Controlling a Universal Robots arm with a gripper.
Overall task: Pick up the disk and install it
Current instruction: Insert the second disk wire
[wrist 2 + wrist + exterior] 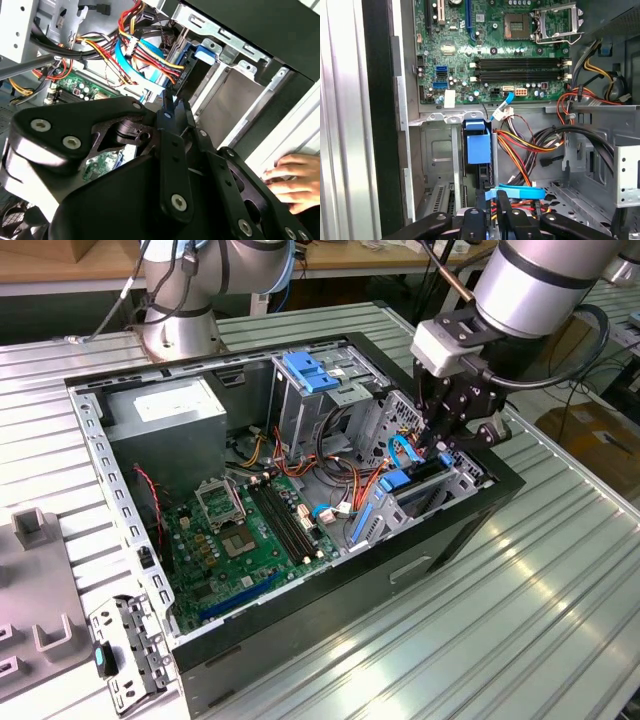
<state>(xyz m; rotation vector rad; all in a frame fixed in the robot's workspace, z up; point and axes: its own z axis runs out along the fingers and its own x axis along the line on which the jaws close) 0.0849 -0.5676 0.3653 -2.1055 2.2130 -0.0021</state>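
Fingers (168, 111) part open nr disk (479, 147): edge-on in bay (437, 165), blue rail.

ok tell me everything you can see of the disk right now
The disk stands on edge in a grey metal drive bay at the open computer case's front corner. Little of it shows: a dark edge with blue plastic rails, one blue tab uppermost. The black gripper sits right over its end, beside a flat blue cable.

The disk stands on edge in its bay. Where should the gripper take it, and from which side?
Take the disk by its upper edge with the blue rail, coming straight down through the open top of the case. It stands upright between the metal walls of the bay, so probably only that narrow edge is free.
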